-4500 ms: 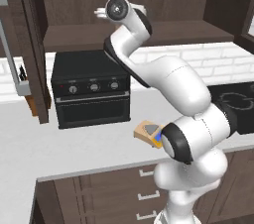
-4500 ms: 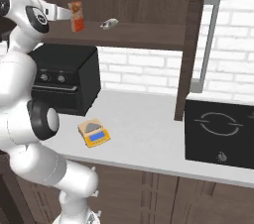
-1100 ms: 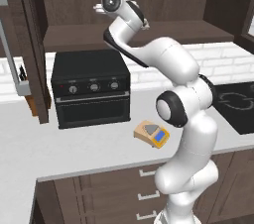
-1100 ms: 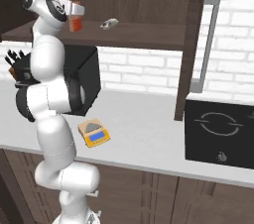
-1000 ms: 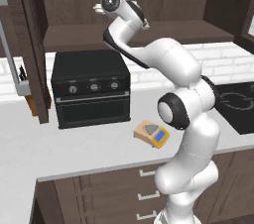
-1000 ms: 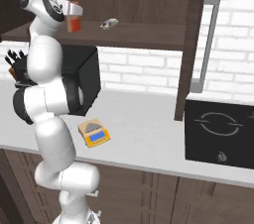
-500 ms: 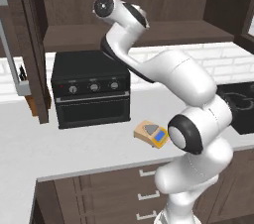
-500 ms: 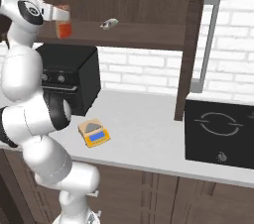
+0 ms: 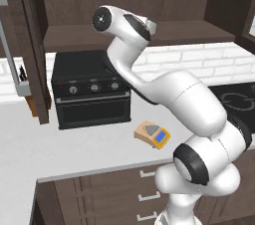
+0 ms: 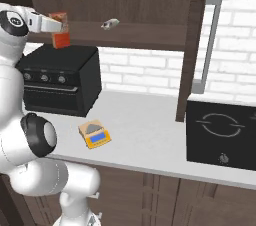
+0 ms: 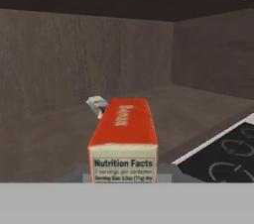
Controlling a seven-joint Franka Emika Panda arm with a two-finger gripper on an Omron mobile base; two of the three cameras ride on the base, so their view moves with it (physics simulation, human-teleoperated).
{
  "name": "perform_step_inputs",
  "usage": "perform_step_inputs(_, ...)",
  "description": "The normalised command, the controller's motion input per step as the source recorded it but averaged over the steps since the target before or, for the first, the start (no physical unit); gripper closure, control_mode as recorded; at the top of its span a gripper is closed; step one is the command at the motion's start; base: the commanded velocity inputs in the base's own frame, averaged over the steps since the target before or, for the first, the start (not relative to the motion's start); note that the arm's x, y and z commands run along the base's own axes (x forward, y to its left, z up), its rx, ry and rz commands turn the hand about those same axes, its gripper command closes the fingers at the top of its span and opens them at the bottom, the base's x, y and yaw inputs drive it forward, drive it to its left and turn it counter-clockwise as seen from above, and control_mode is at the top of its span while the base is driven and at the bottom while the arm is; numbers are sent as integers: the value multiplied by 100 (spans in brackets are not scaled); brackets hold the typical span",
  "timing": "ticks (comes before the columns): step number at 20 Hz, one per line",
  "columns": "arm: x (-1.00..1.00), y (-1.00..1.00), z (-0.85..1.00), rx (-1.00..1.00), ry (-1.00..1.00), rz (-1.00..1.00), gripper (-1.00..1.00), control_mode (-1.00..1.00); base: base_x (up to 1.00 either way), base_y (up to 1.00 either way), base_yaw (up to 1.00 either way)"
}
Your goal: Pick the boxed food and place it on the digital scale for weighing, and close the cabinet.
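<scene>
Above the toaster oven (image 10: 60, 85), the end effector (image 10: 61, 29) grips the boxed food (image 10: 60, 35).

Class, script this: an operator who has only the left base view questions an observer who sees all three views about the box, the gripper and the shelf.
Operator: The wrist blocks my view. Is the box held?
Observer: Yes, the gripper is shut on the box, held in the air in front of the shelf.
Operator: Is anything lying on that shelf?
Observer: A small white-grey object.
Operator: What does the hand view show of the box?
Observer: Its red top and a Nutrition Facts panel on the near end.
</scene>
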Motion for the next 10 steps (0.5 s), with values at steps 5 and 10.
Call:
perform_step_inputs(5, -13, -55, -17, 0, 13, 21, 100, -100, 0, 0, 0)
perform_step_inputs(10, 0, -35, 0, 0, 24, 41, 100, -100, 0, 0, 0)
